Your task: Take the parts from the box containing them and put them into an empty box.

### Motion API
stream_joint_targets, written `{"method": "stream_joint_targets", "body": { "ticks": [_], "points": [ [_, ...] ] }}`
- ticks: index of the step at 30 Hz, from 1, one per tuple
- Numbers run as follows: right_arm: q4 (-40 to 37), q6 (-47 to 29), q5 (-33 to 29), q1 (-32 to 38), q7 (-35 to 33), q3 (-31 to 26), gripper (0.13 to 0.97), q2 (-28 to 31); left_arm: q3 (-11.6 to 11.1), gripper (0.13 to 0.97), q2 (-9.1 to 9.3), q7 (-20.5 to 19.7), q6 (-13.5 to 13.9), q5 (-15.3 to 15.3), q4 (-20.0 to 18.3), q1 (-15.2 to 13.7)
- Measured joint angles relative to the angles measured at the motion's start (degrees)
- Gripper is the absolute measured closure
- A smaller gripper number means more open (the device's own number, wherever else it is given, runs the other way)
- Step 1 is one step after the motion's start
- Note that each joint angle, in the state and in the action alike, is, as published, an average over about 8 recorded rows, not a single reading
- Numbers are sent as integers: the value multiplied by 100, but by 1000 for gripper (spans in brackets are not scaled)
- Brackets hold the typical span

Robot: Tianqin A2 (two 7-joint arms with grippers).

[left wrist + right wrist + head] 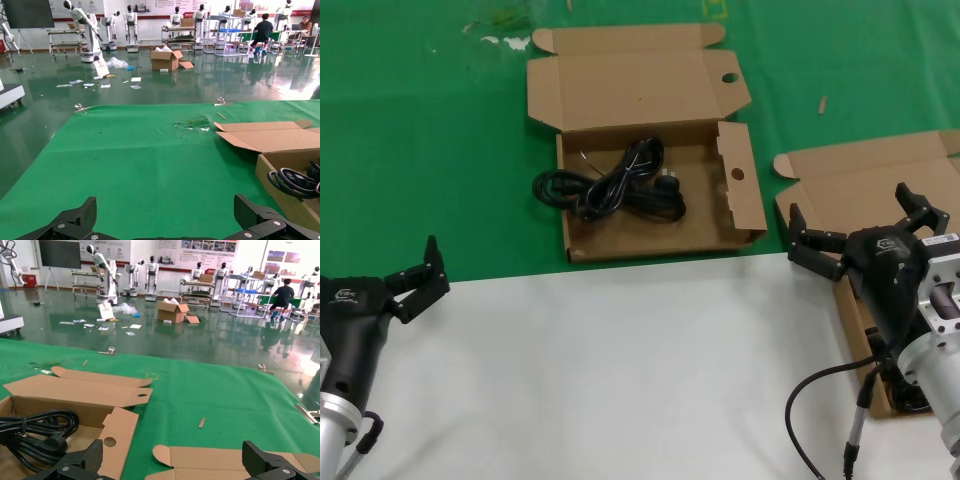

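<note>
Holed box (pixel 745 205) sits at 12 o'clock on the green cloth (pixel 430 150), lid back; one black cord (pixel 615 185) is coiled in it, long axis running 9 to 3, its 9 o'clock loop hanging over the box wall, plug toward 3. Plain box (pixel 850 170) at 3 o'clock, interior mostly hidden behind the right gripper (pixel 865 232), whose jaws stand apart above it. Left gripper (pixel 417 278) at 8 o'clock over the white sheet (pixel 620 370) edge, jaws apart, holding nothing.

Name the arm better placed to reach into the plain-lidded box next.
Right. Its open claw hangs over the plain brown cardboard box at the right; the left claw sits far off at the left.
</note>
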Motion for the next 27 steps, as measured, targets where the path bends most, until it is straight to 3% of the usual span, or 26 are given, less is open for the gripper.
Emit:
{"method": "stream_joint_targets", "body": {
  "ticks": [27],
  "points": [
    [0,0,0,0,0,0,129,0,0,132,0,0,0,0,0,0]
  ]
}}
